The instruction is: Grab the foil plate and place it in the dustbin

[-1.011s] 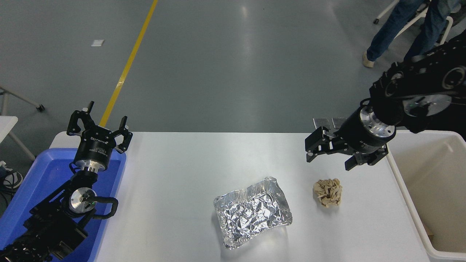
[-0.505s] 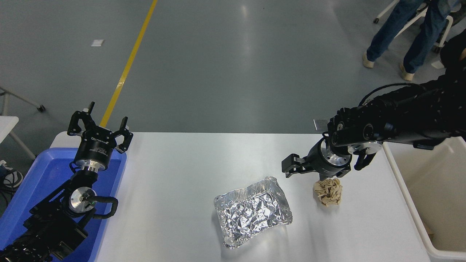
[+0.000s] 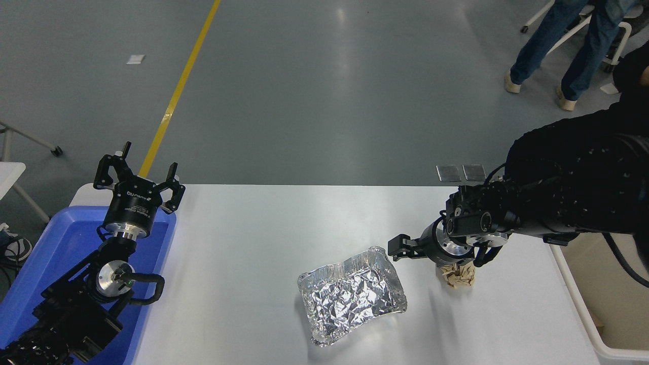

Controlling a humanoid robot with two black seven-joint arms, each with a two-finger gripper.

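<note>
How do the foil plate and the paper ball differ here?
The foil plate is shiny silver, rectangular and open-topped; the paper ball is tan, crumpled and roundish. The plate is clearly larger. The plate lies in full view, while the right claw and its wrist partly cover the ball. Both rest on the white table.

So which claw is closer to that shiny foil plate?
The right claw: it hangs just off the foil plate at its far right corner. The left claw is parked far off, above the blue tray.
</note>
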